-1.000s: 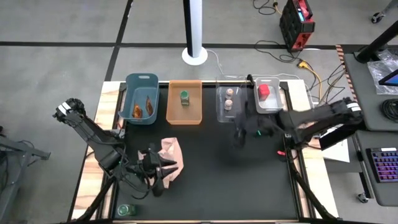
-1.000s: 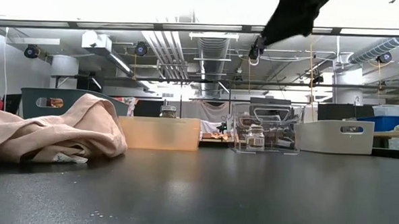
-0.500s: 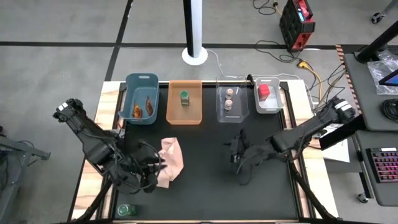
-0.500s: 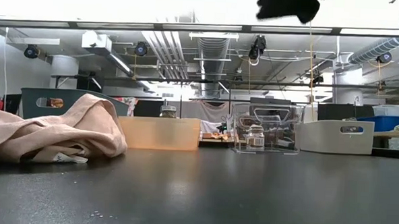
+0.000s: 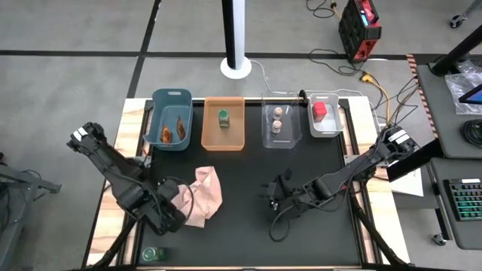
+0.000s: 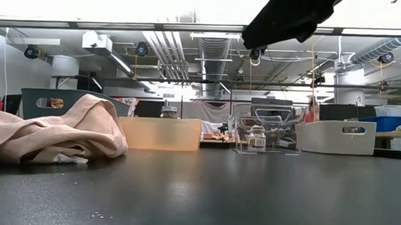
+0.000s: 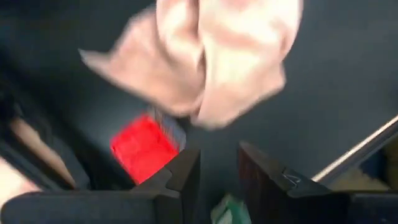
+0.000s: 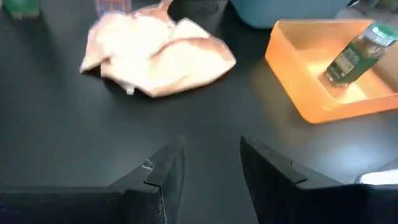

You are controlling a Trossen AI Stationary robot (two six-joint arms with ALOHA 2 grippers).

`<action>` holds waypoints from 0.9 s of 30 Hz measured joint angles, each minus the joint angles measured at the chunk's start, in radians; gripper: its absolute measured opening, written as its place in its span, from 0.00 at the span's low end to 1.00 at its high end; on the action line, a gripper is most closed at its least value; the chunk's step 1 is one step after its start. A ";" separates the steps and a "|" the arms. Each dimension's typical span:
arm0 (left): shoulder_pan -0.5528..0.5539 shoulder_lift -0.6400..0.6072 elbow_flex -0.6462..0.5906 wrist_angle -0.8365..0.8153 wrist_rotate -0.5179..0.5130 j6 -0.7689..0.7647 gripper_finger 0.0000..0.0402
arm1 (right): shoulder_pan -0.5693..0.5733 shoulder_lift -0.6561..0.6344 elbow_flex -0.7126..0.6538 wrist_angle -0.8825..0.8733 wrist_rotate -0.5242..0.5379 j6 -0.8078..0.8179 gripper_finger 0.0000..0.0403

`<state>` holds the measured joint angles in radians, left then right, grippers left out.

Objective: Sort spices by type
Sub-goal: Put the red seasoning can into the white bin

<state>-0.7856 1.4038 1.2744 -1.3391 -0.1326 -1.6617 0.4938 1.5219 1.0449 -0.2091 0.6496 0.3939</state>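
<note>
Left gripper (image 7: 216, 171), fingers parted with nothing between them, hangs just beside the pink cloth (image 5: 202, 196), at its near-left edge, where a red boxy container (image 7: 142, 148) lies by the cloth. Right gripper (image 8: 211, 155), fingers apart and empty, hovers over bare table right of the cloth. Beyond the cloth, a green-capped jar (image 5: 224, 118) stands in the orange bin (image 5: 224, 141).

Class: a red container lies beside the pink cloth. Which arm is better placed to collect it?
Left. Its wrist view shows the red container close ahead, by the pink cloth; the right arm hangs mid-table, farther off.
</note>
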 joint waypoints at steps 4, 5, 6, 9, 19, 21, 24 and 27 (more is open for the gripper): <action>-0.001 0.003 -0.081 0.066 0.138 -0.037 0.22 | 0.000 -0.003 0.025 -0.058 -0.044 0.002 0.38; -0.001 0.002 -0.094 0.061 0.156 -0.058 0.22 | 0.000 -0.008 0.033 -0.075 -0.046 0.001 0.39; -0.004 0.002 -0.104 0.064 0.161 -0.067 0.22 | 0.000 -0.011 0.041 -0.082 -0.047 0.002 0.40; -0.008 0.002 -0.132 0.062 0.158 -0.100 0.22 | 0.000 -0.016 0.058 -0.084 -0.048 0.001 0.42; -0.015 0.007 -0.127 0.024 0.184 -0.123 0.31 | 0.000 -0.016 0.130 -0.219 -0.055 -0.002 0.50; -0.026 0.007 -0.131 0.006 0.226 -0.154 0.36 | 0.000 -0.016 0.137 -0.234 -0.055 -0.003 0.51; -0.046 0.007 -0.138 -0.015 0.243 -0.190 0.44 | 0.000 -0.016 0.140 -0.243 -0.055 -0.003 0.53; -0.052 0.006 -0.138 -0.024 0.171 -0.217 0.53 | 0.000 -0.016 0.140 -0.248 -0.055 -0.004 0.55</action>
<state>-0.8378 1.4094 1.1363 -1.3630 0.0383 -1.8791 0.4933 1.5063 1.1847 -0.4575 0.5941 0.3901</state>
